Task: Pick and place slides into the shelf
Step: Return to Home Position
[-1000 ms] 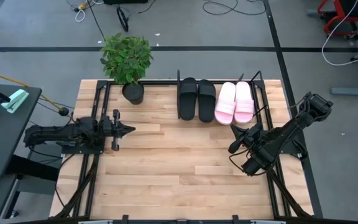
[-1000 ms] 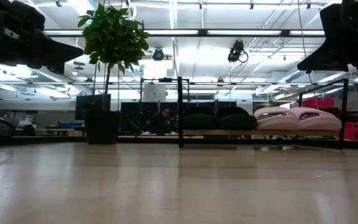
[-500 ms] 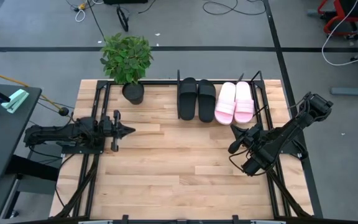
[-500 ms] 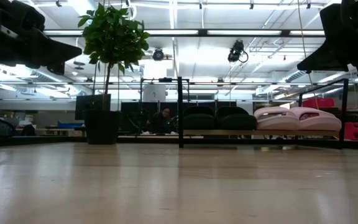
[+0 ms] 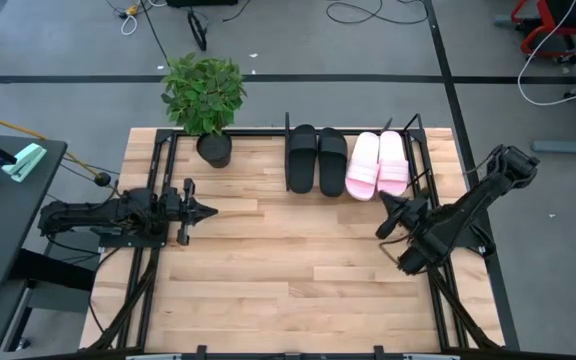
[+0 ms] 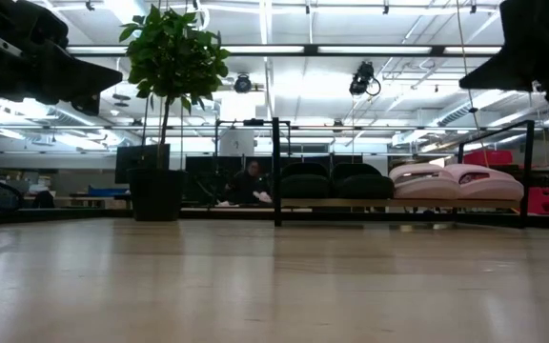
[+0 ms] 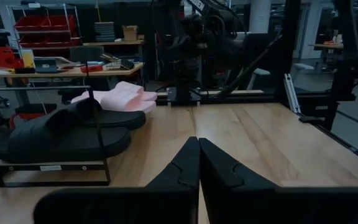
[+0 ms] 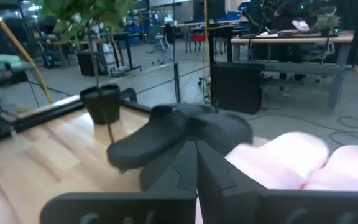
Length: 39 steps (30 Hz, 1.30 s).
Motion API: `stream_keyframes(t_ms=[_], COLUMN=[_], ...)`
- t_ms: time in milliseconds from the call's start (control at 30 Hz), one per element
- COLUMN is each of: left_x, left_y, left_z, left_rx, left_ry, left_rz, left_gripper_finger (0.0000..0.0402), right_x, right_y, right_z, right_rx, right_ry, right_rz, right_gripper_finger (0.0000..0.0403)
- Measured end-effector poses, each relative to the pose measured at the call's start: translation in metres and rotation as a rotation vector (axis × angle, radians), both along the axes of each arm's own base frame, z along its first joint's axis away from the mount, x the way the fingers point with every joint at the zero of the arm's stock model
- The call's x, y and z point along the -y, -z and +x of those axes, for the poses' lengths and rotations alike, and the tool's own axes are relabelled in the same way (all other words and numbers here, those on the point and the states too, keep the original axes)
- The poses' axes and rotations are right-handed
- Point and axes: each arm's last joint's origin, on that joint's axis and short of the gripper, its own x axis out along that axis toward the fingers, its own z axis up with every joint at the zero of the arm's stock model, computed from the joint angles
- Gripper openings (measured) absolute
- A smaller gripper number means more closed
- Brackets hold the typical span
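Observation:
Two black slides (image 5: 317,159) and two pale pink slides (image 5: 379,165) lie side by side with their soles on the low black rod shelf (image 5: 287,130) at the table's far edge. They also show in the low view as black slides (image 6: 336,181) and pink slides (image 6: 456,181). My left gripper (image 5: 208,210) hovers shut over the table's left part, pointing level toward the right. My right gripper (image 5: 384,203) hangs shut in the air just in front of the pink slides, holding nothing. Its shut fingertips (image 8: 196,155) face the shelf.
A potted plant (image 5: 206,100) stands at the far left of the table, left of the shelf. Black arm rails (image 5: 148,280) run along both table sides. Bare wood (image 5: 288,260) fills the middle and near part. A person sits in the room beyond (image 6: 249,183).
My right gripper has risen a little and drawn slightly back toward the table's right edge, staying shut. The slides and my left gripper have kept still.

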Motion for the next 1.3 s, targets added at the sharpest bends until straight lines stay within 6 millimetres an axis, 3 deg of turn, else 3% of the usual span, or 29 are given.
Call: stream_keyframes(t_ms=[233, 600, 733, 1100, 1300], left_x=[0.000, 0.000, 0.000, 0.000, 0.000], left_y=[0.000, -0.001, -0.001, -0.002, -0.002], left_z=[0.000, 0.000, 0.000, 0.000, 0.000], left_rx=[0.001, 0.007, 0.014, 0.019, 0.019], left_ry=[0.002, 0.007, 0.007, 0.005, 0.004], left_rz=[-0.001, 0.007, 0.010, 0.025, 0.025], left_gripper_finger=[0.0008, 0.0005, 0.0015, 0.0015, 0.0004], right_x=[0.017, 0.009, 0.000, -0.017, -0.026], right_y=[-0.012, 0.032, 0.041, 0.033, 0.022], right_z=[-0.020, -0.019, -0.010, 0.011, 0.044], right_rx=[0.176, 0.278, 0.310, 0.274, 0.145], right_ry=[-0.045, -0.083, -0.081, -0.073, -0.146], right_rz=[0.044, 0.149, 0.178, 0.189, 0.247], right_gripper_finger=[0.0000, 0.0000, 0.0000, 0.0000, 0.0000])
